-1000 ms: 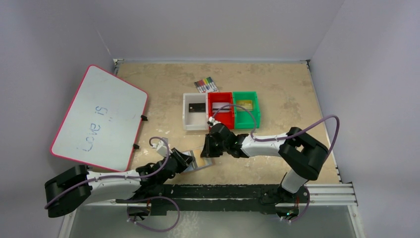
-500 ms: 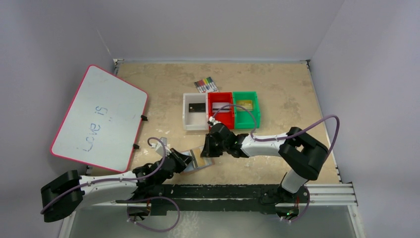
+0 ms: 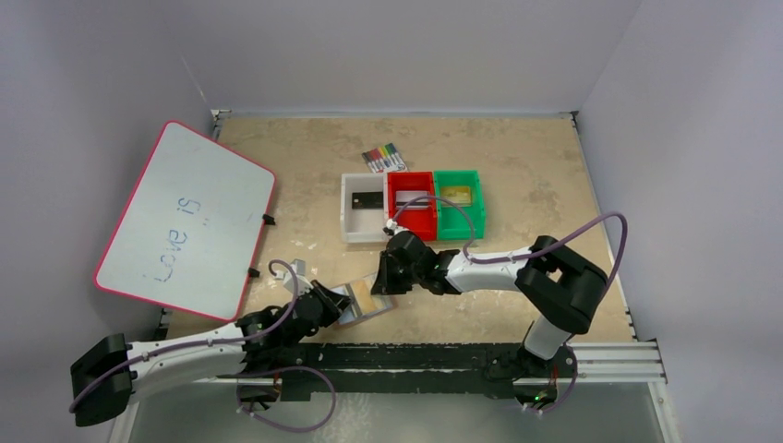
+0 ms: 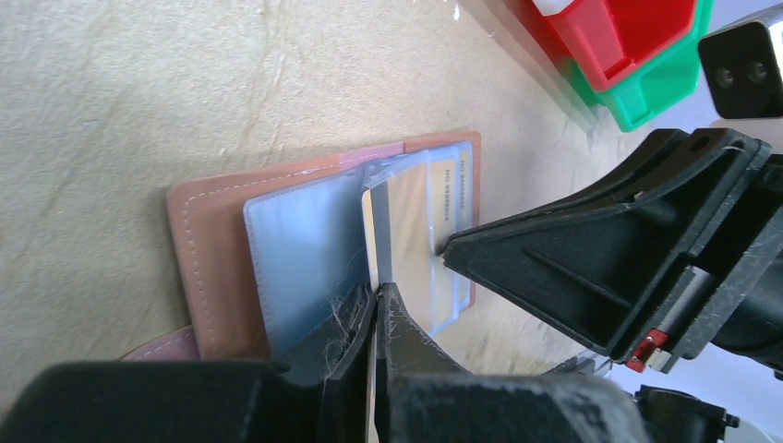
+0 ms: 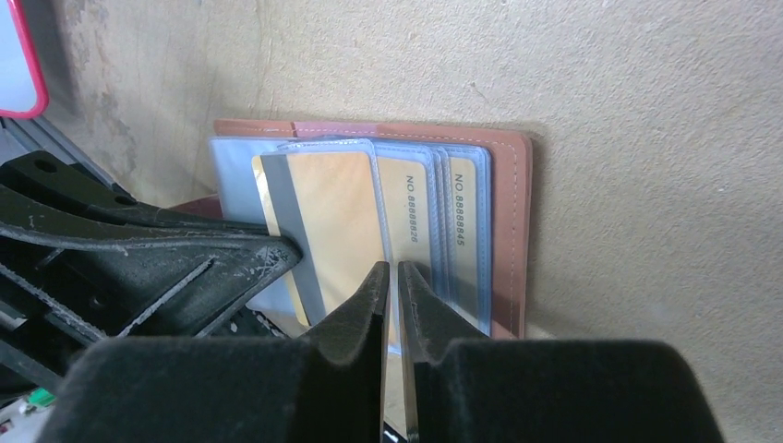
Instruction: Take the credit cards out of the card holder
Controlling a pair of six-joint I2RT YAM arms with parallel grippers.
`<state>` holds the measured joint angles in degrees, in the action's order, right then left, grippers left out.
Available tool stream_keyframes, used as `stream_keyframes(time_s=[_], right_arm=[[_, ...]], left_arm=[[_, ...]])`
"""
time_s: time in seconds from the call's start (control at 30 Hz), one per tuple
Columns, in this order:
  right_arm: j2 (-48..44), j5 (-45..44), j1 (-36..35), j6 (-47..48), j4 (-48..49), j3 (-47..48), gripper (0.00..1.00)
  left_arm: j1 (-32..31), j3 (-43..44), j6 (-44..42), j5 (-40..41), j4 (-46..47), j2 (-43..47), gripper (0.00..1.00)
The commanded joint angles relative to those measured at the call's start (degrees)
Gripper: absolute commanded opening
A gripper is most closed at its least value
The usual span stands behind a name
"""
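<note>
Tan card holder is laid open; a gold card is clamped by the left pincer. The right pincer is squeezed shut.

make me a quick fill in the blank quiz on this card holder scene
The card in the left gripper is ___ in colour.
The card holder lies ___ on the table.
Between the white bin and the green bin stands a ___ bin.
The whiteboard reads Love ___.
Missing: gold, open, red, is.
</note>
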<state>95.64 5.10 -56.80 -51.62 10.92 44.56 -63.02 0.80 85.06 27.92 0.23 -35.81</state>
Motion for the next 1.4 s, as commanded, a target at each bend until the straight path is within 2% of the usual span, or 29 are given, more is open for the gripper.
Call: stream_keyframes(time_s=[0.0, 0.2, 0.43, 0.63, 0.87, 1.07, 1.37], right_arm=[[3.05, -4.32, -0.07, 1.43, -8.83, -0.9, 0.11], [3.12, -4.03, -0.07, 1.66, -8.77, -0.43, 0.11], [-0.75, -3.09, -0.11, 4.34, -5.8, 0.81, 0.15], [-3.88, 1.21, -0.48, 6.08, -2.05, 1.32, 0.18], [-1.1, 6.72, -1.51, 7.35, 2.8, 1.5, 0.18], [2.47, 4.32, -1.7, 7.06, -0.43, 2.71, 0.18], [4.11, 1.44, -1.66, 5.41, -4.5, 1.44, 0.16]], left_arm=[[-0.08, 2.03, 0.05, 2.27, -8.48, 0.66, 0.0], [-0.03, 4.04, -0.9, 2.44, -11.2, -2.12, 0.0], [-0.08, 5.06, -2.3, 1.53, -8.13, -6.33, 0.04], [-0.08, 5.22, -2.7, 1.52, -6.94, -7.77, 0.04], [-0.07, 5.19, -2.79, 1.52, -6.55, -7.91, 0.04], [-0.01, 5.26, -2.82, 1.52, -6.94, -7.65, 0.05], [-0.07, 5.72, -3.24, 2.01, -9.16, -4.8, 0.13]])
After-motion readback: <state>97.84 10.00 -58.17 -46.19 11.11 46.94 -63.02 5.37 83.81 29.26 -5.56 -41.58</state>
